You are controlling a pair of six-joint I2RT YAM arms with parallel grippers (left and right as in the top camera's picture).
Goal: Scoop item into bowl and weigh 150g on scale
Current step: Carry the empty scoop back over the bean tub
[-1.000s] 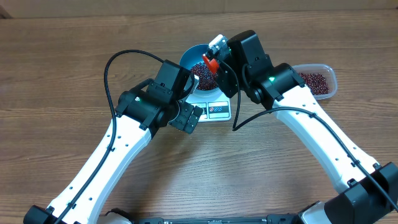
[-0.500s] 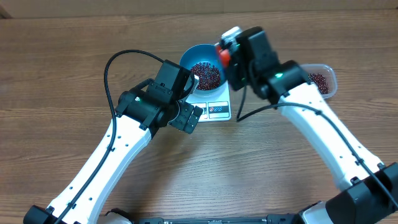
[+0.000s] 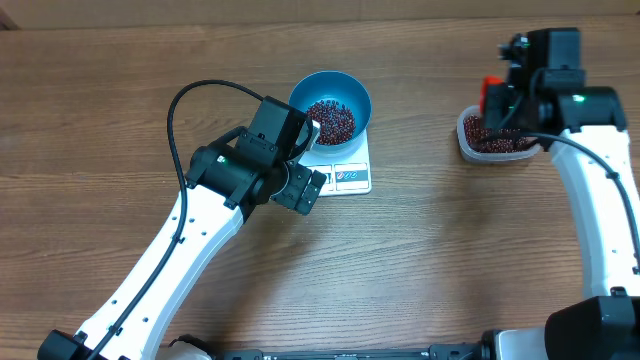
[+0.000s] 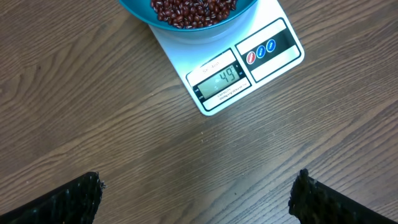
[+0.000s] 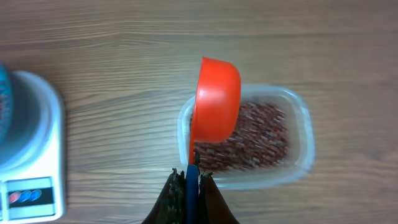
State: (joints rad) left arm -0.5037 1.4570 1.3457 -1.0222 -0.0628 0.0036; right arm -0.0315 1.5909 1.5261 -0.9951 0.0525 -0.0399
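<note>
My left end effector (image 4: 196, 200): fully spread, empty, near scale (image 4: 249, 56).
My right end effector (image 5: 189, 186): clamped on scoop (image 5: 217, 99), above tub (image 5: 305, 149).
On scale: bowl (image 3: 356, 90) holding beans (image 3: 330, 120).

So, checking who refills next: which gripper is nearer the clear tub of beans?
Right. The right gripper holds the orange scoop just over the tub; the left gripper hangs open beside the scale, far across the table.

Bare table (image 3: 430, 240) is lying open between the two arms, centre frame. The left arm (image 3: 230, 170) is crowding the scale (image 3: 350, 178) and bowl (image 3: 352, 88) from lower left; the right gripper (image 5: 189, 183) is hanging its scoop (image 5: 216, 99) over the tub (image 3: 468, 145), upper right.
</note>
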